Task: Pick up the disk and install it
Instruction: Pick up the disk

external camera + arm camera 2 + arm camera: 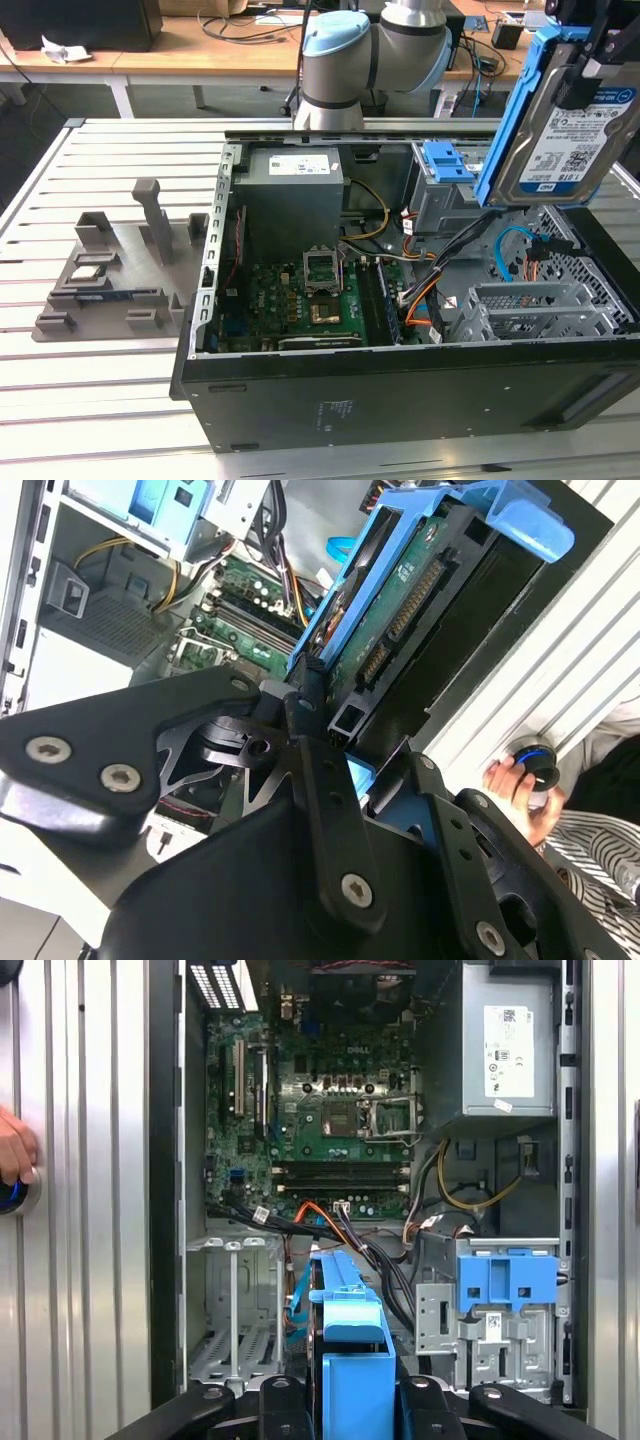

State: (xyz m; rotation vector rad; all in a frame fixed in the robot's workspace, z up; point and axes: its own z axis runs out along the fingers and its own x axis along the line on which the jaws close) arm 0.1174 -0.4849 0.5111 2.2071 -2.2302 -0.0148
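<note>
The disk [560, 120] hangs tilted in the air above the right end of the open computer case [400, 400], on the exterior view's right. It is a silver drive with a white-and-blue label and blue side rails. My gripper [587, 55] is shut on its upper end. In the second wrist view the disk [400, 610] shows its circuit-board side, with the black gripper [325, 715] clamped on the blue rail. In the first wrist view the disk [350, 1340] is seen edge-on just right of the empty metal drive cage [235, 1310].
Inside the case are a grey power supply [292, 185], a green motherboard [310, 295], orange and black cables [425, 290] and a blue latch piece [447, 160]. A grey parts fixture [120, 270] sits on the exterior view's left. A person's hand [15, 1160] rests beside the case.
</note>
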